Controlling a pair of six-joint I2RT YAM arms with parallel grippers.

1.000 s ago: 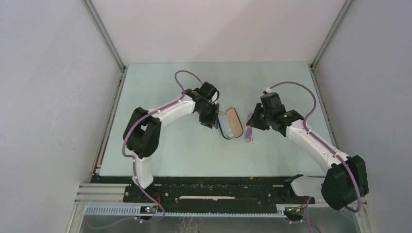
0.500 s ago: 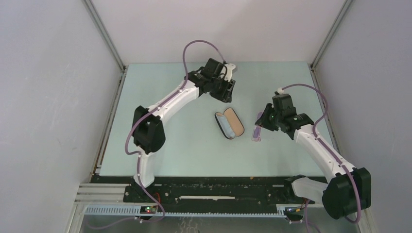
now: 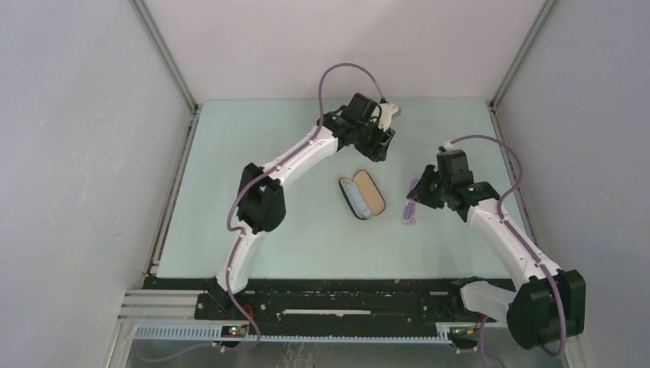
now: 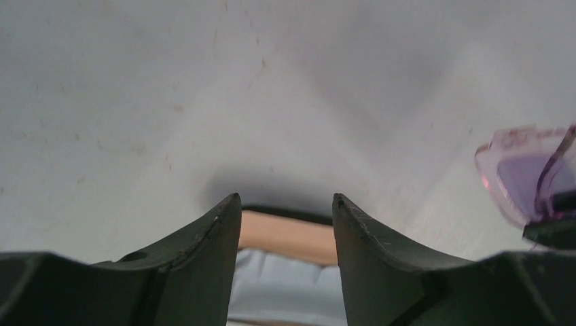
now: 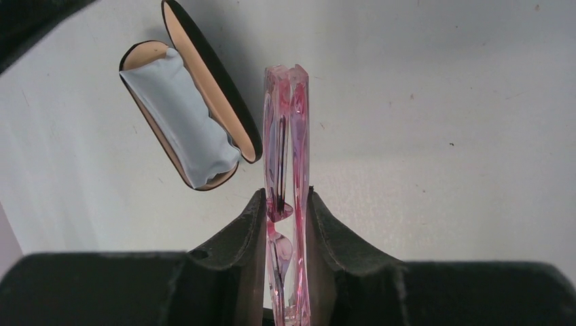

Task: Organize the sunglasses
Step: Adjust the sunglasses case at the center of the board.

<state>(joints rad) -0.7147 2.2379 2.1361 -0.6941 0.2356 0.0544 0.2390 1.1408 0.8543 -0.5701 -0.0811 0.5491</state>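
Observation:
The sunglasses (image 5: 287, 122) are folded, with a thin translucent pink-purple frame. My right gripper (image 5: 285, 197) is shut on them and holds them edge-on above the table, just right of the open black case (image 5: 217, 95). In the top view the right gripper (image 3: 424, 193) carries the sunglasses (image 3: 410, 208) beside the case (image 3: 362, 196). My left gripper (image 3: 378, 152) is open and empty, raised beyond the far end of the case. In the left wrist view its jaws (image 4: 286, 200) stand apart, with the case's tan lining (image 4: 285, 234) between them and one lens of the sunglasses (image 4: 526, 170) at the right edge.
The case lies open on the pale green table (image 3: 253, 192), tan lining up, with a blue-grey cloth (image 5: 178, 112) inside it. The cloth also shows in the left wrist view (image 4: 272, 285). White walls (image 3: 92, 153) close in the table on the left, right and back.
My left gripper has left the case and moved up and away to the back and right. My right gripper has shifted a little to the right with the sunglasses.

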